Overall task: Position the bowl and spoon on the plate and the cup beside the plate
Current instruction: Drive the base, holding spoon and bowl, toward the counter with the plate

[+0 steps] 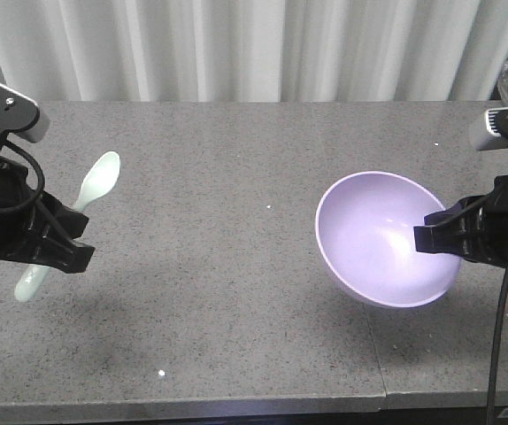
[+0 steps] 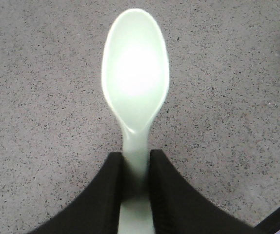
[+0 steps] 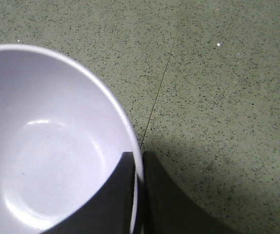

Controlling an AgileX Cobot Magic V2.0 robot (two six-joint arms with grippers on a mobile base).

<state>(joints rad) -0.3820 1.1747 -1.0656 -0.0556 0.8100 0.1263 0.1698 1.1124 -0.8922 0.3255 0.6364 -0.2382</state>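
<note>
My left gripper at the left of the front view is shut on the handle of the mint-green spoon. The spoon is held off the grey table, scoop pointing up and away. In the left wrist view the spoon runs between the two black fingers. My right gripper is shut on the right rim of the lavender bowl, which hangs tilted above the table. The right wrist view shows the bowl with one finger inside its rim and one outside. The plate and cup are out of view.
A grey speckled table fills the scene, with a seam running across it near the right side. White curtains hang behind the far edge. The near table edge runs along the bottom.
</note>
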